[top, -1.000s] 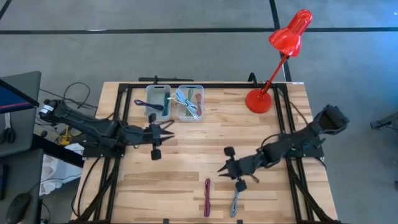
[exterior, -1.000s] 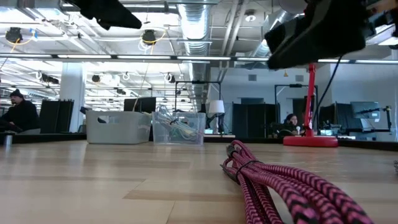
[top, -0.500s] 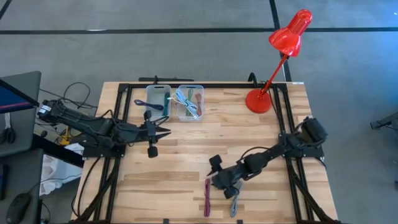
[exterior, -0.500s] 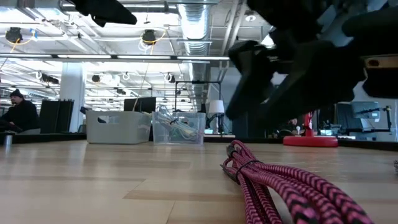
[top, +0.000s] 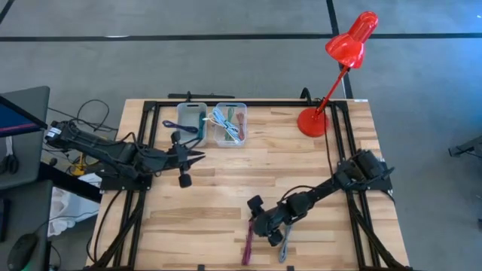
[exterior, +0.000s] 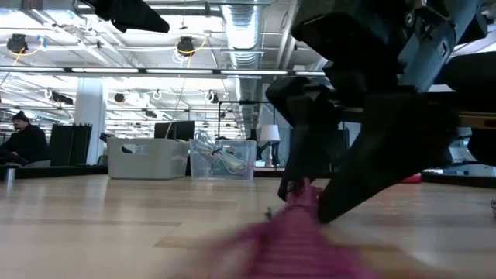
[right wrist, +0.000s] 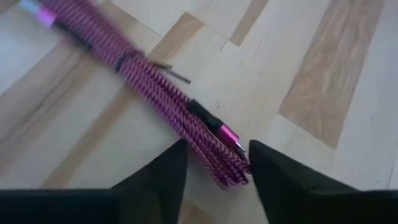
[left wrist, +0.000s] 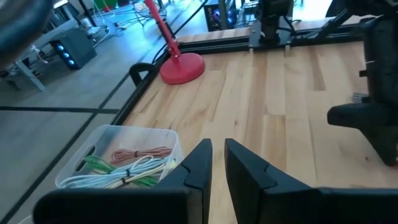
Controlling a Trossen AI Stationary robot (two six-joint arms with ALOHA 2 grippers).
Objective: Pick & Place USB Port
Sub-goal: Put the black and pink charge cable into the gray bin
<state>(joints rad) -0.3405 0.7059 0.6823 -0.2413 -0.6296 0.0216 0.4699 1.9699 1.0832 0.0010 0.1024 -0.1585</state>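
Pink cable between right end effector fingers – blurred low

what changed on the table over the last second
The right hand swung from mid-table down to the pink cable, fingers open astride its end; the cable shifted slightly. The left hand stayed near the bins, and the grey cable stayed put.
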